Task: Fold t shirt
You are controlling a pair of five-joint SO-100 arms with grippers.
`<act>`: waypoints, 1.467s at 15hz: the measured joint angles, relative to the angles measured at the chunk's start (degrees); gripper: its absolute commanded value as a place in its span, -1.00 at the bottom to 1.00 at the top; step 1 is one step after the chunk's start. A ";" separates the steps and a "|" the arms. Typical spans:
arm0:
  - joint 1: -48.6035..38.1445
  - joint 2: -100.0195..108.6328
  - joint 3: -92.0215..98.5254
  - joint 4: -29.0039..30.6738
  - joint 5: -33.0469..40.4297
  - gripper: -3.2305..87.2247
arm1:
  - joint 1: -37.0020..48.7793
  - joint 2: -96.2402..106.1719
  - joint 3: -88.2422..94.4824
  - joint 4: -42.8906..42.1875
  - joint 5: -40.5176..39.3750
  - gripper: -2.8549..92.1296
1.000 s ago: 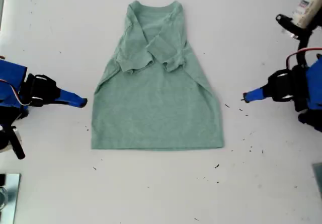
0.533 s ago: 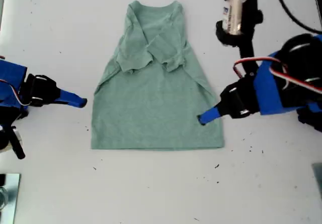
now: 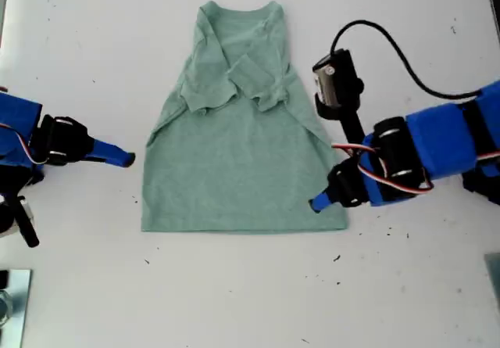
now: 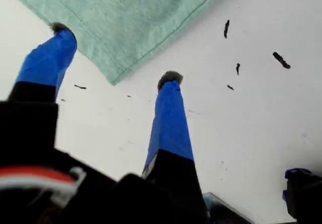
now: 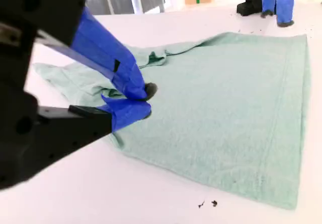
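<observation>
My first hand (image 4: 115,58) is spread wide over the t shirt (image 3: 242,168) hem corner, at the exterior view's right. It might grab too little cloth & the corner slips. My second hand (image 5: 143,100) is pressed together, empty, beside the other edge. The t shirt lies flat mid worktop (image 3: 234,301), neck far. Only the first wrist view shows the spread.

Overhead exterior; two low wrist views
</observation>
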 measured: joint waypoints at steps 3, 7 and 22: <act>0.00 0.00 0.00 0.00 0.00 -0.93 | -0.26 -0.26 13.62 -15.82 1.14 -0.65; 0.00 0.00 0.00 0.00 0.00 -0.93 | -0.79 -6.24 21.45 -31.99 1.67 -0.90; 0.00 0.00 0.00 0.00 0.00 -0.93 | -1.23 -11.60 -23.55 4.66 -7.12 -0.98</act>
